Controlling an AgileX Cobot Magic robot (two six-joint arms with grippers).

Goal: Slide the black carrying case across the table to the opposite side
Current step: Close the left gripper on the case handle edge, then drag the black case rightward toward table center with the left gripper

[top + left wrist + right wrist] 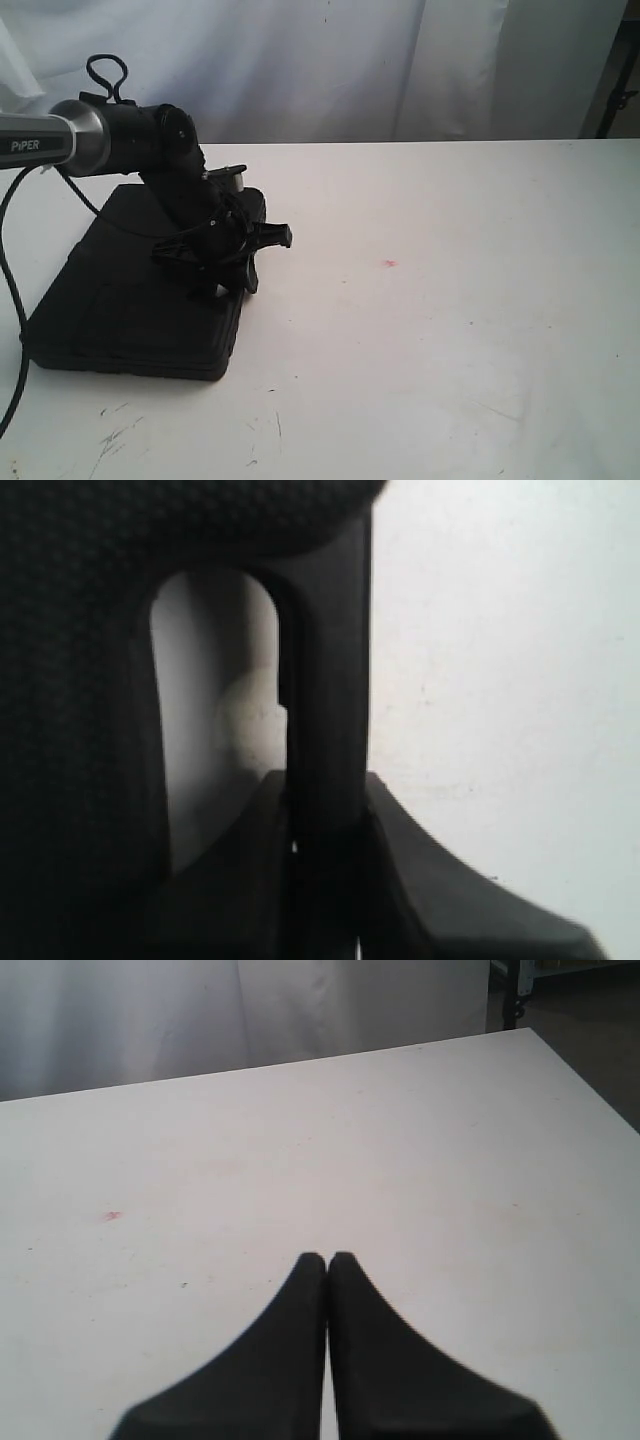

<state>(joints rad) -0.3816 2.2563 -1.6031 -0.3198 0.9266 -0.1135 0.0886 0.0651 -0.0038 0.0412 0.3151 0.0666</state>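
The flat black case (130, 300) lies on the left part of the white table (450, 350), its handle edge facing the middle. My left gripper (222, 285) comes down on that edge. In the left wrist view the left gripper (325, 780) is shut on the case's handle bar (330, 660), one finger (250, 840) in the cutout and the other finger (430, 880) outside it. The textured case body (80, 680) fills the left side of that view. My right gripper (328, 1258) is shut on nothing above bare table (400, 1140) and does not show in the exterior view.
A tiny red dot (389, 263) marks the tabletop right of the case, and the same red dot (111, 1216) shows in the right wrist view. Dark scuff marks (115, 435) lie near the front edge. A white curtain (350, 60) hangs behind. The left arm's cable (12, 300) drops at far left.
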